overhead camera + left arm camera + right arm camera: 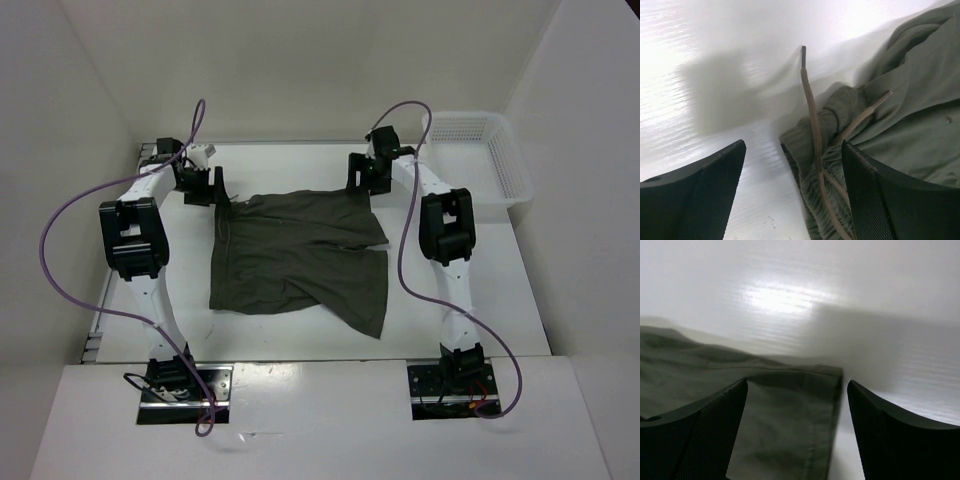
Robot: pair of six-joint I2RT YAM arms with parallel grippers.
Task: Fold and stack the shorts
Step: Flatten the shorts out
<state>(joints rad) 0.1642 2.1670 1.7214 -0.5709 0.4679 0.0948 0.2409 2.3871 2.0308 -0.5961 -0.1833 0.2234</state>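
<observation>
Left gripper [792,145] and right gripper [797,382] both gape open over the far corners of the shorts [300,260], spread mid-table [480,300]. Soft, light, floppy cloth, probably best pinched at the corners.

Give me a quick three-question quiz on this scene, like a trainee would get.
1. True or false: the right gripper is clamped on the shorts.
2. Where is the white mesh basket? A) at the far right, off the shorts B) on top of the shorts C) between the arm bases
3. Fill in: between the left gripper's fingers lies the shorts' ____.
Key: 1 false, its jaws stand open; 2 A; 3 drawstring.
</observation>
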